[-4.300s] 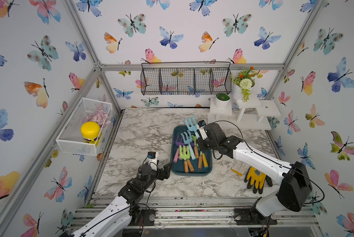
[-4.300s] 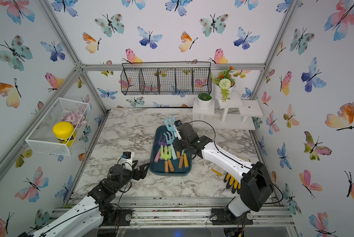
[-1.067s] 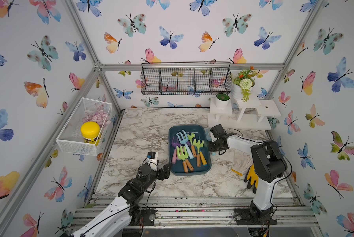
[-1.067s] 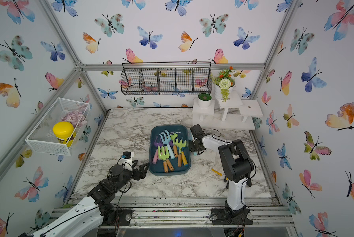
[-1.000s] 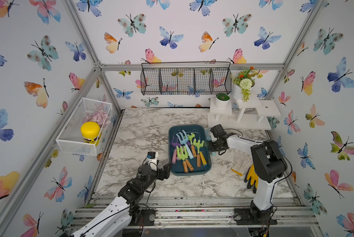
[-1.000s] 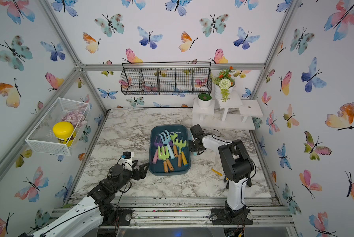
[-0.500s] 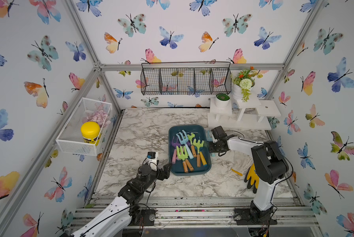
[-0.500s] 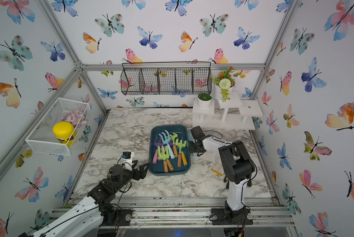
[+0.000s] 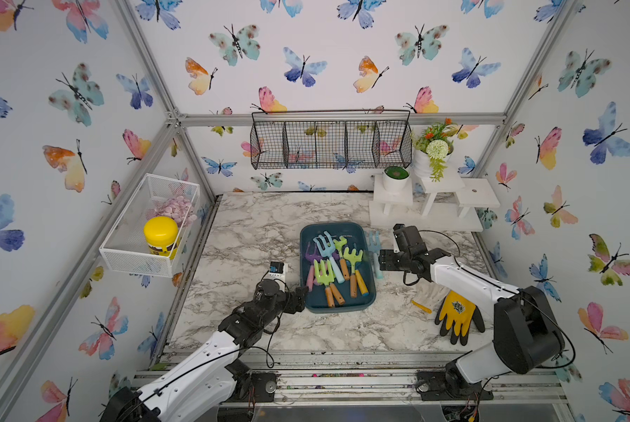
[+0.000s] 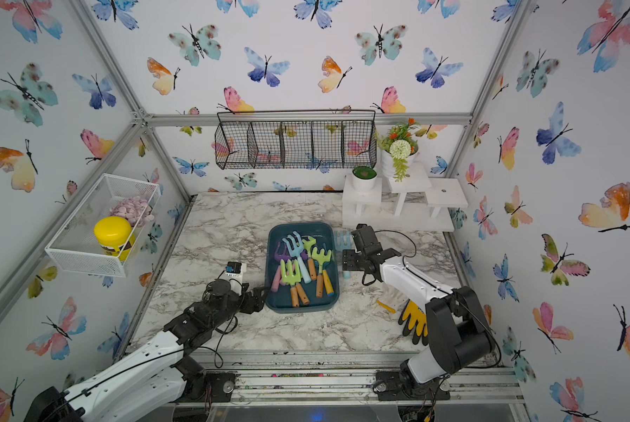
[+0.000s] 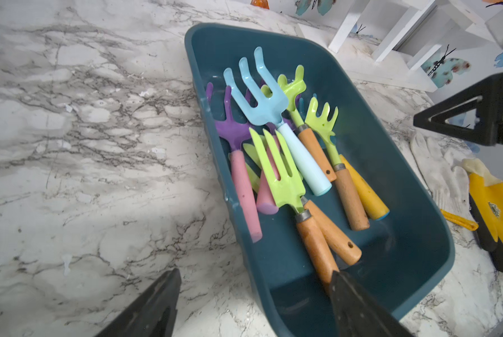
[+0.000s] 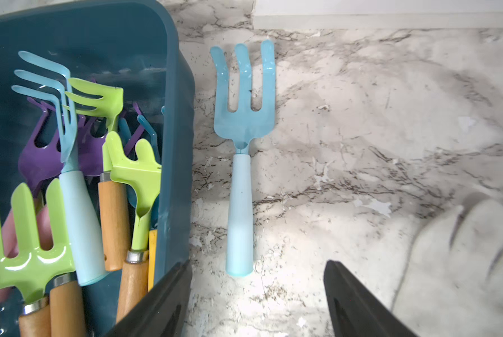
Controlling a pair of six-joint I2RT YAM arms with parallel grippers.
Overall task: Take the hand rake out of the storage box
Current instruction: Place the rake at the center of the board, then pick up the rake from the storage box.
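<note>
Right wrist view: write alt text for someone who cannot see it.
A light blue hand rake lies flat on the marble tabletop, just outside the teal storage box and ahead of the open right gripper. The box holds green, purple and blue tools; a white glove shows at the edge.

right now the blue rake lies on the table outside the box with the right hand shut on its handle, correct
Not quite. The right hand is open, jaws wide apart and off the handle, as the right wrist view shows. The rest holds: the blue rake lies on the table outside the box.
</note>
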